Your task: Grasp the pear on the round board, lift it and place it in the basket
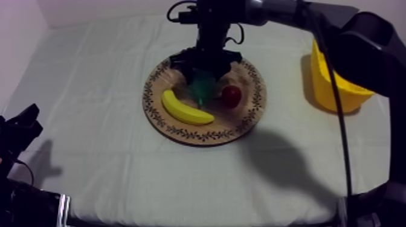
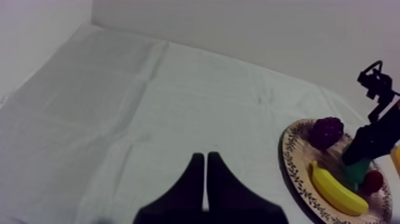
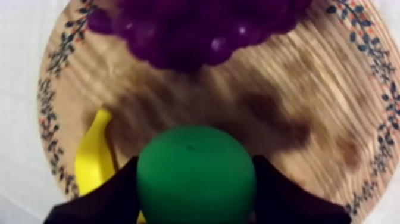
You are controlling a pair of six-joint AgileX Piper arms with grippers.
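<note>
Right gripper [image 1: 204,79] is down over the board [image 1: 248,118], clamped on the pear [image 3: 195,176]: one black finger [image 3: 113,195] on each side of it, pear filling the gap. Can't tell if the pear is resting on the board or just off it. The pear is at board centre, with the banana [image 1: 186,109] just left and near of it and the small red fruit [image 1: 231,95] just right. The grapes [image 3: 196,30] are on the far part of the board, beyond the pear. The right arm comes in from the upper right.

Basket [image 1: 327,90] is on the counter [image 1: 103,78] at the right, well apart from the board, partly behind the right arm.

Left gripper [image 2: 205,179] is low at the near-left edge of the counter, fingers together in a narrow wedge, nothing in them, well apart from the board. From its camera the right gripper is seen standing on the pear between the grapes and the banana.
</note>
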